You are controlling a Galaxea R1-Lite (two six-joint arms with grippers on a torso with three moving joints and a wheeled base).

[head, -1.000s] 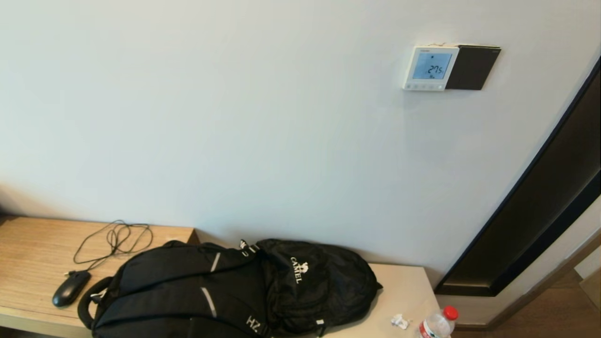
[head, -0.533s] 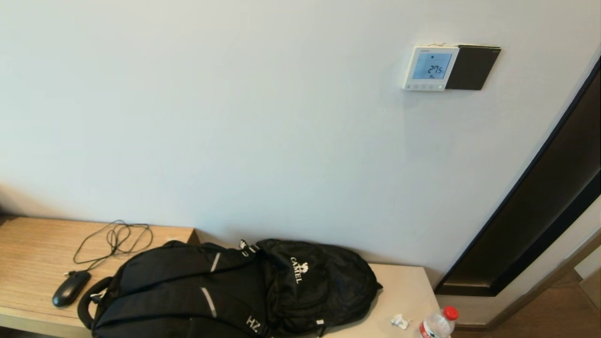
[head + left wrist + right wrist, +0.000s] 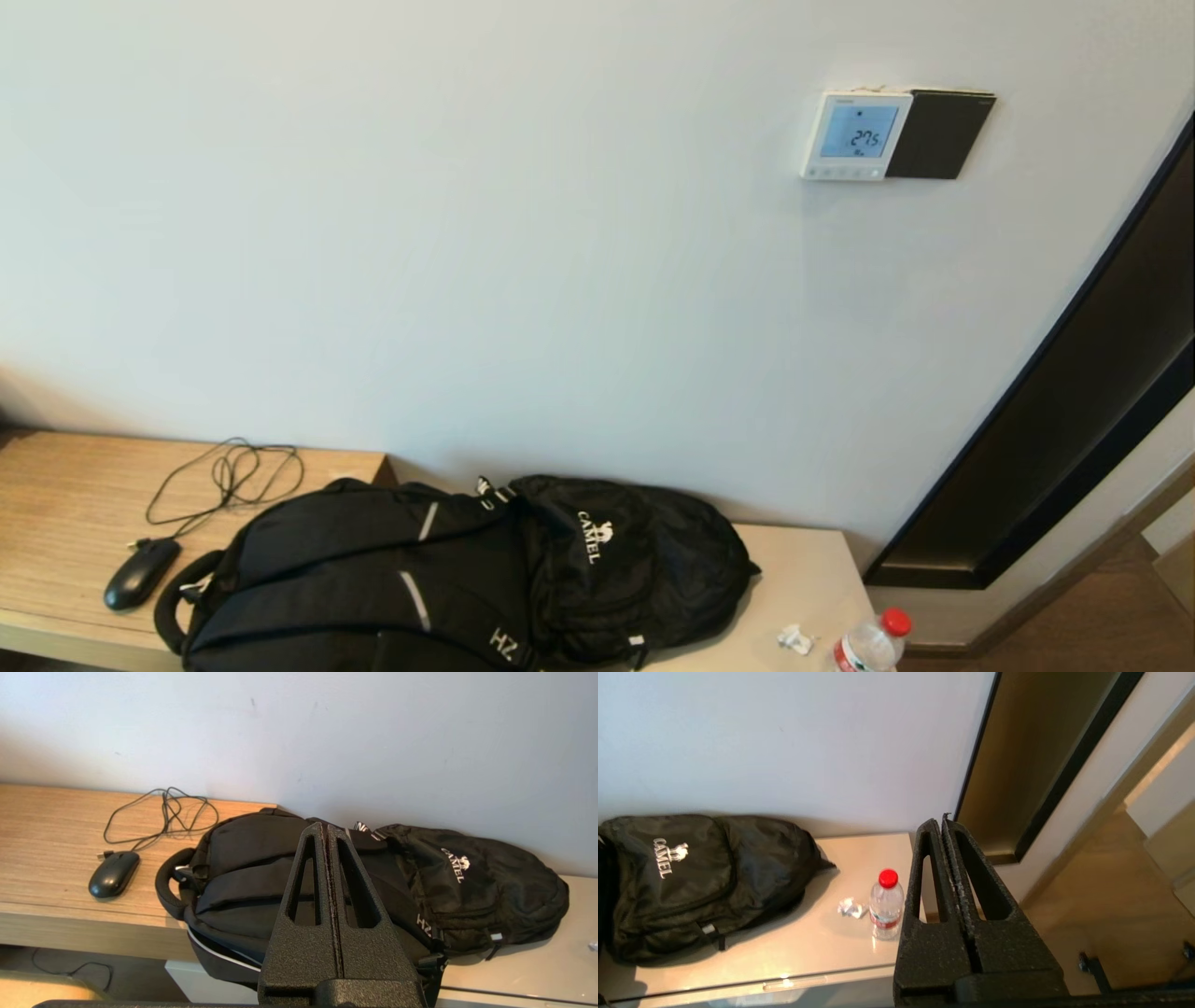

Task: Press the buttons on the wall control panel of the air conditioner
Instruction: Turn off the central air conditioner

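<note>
a pale wall (image 3: 523,243) is filling most of the head view, with a dark-framed opening (image 3: 1064,448) running down its right side. below it a worktop (image 3: 56,485) is stretching along the wall, wood-grained on the left and turning pale beige (image 3: 803,569) on the right. a black camel backpack (image 3: 457,569) is lying on its side across the middle of the worktop, spanning both parts. the wall control panel (image 3: 855,134) is sitting high on the wall toward the right, well above the backpack, its light-blue screen showing dark digits; a dark square plate (image 3: 939,134) is touching its right edge. a black wired mouse (image 3: 140,572) is resting left of the backpack, its cable (image 3: 229,476) lying in loose loops behind it. a clear water bottle with a red cap (image 3: 870,642) is standing upright near the worktop's right end, with a crumpled white scrap (image 3: 794,638) lying just beside it. the buttons (image 3: 844,171) are showing as a faint pale row along the panel's bottom strip, untouched. neither arm is appearing in the head view. the left claw (image 3: 327,833) is hanging over the backpack with its fingers pressed together, and the right claw (image 3: 942,827) is hanging near the bottle, fingers likewise pressed together, both well below the panel.
</note>
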